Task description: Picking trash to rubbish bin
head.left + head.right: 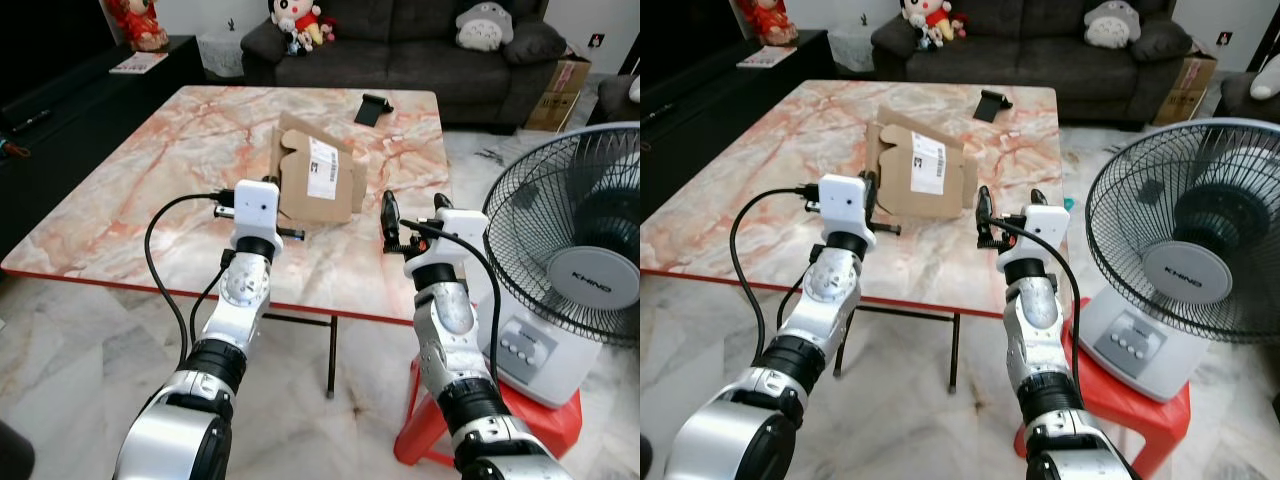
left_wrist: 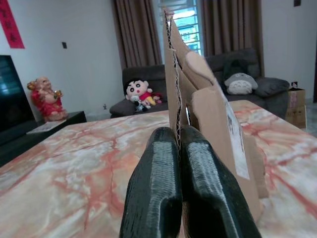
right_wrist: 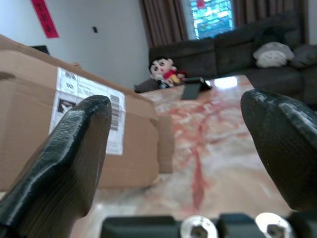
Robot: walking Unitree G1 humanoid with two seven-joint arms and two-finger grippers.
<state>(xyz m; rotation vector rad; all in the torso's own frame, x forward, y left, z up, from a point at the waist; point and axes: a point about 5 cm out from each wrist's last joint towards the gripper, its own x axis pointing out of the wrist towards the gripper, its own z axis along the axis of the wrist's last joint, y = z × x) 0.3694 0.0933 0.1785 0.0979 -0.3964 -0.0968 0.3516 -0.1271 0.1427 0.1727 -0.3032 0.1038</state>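
A brown cardboard box (image 1: 315,180) with a white shipping label lies on the marble table (image 1: 140,210), past its middle. My left gripper (image 2: 179,144) is at the box's near left corner, shut on the thin edge of an upright cardboard flap (image 2: 173,84). In the eye views the left gripper (image 1: 283,228) sits just behind its white wrist block. My right gripper (image 1: 414,210) stands open above the table just right of the box, its fingers (image 3: 74,148) wide apart with nothing between them. The labelled side of the box (image 3: 84,124) fills the space beside it.
A white standing fan (image 1: 580,260) rests on a red stool (image 1: 540,425) close to my right arm. A small black object (image 1: 372,108) lies at the table's far side. Beyond are a dark sofa (image 1: 400,40) with plush toys and a black cabinet (image 1: 70,100) on the left.
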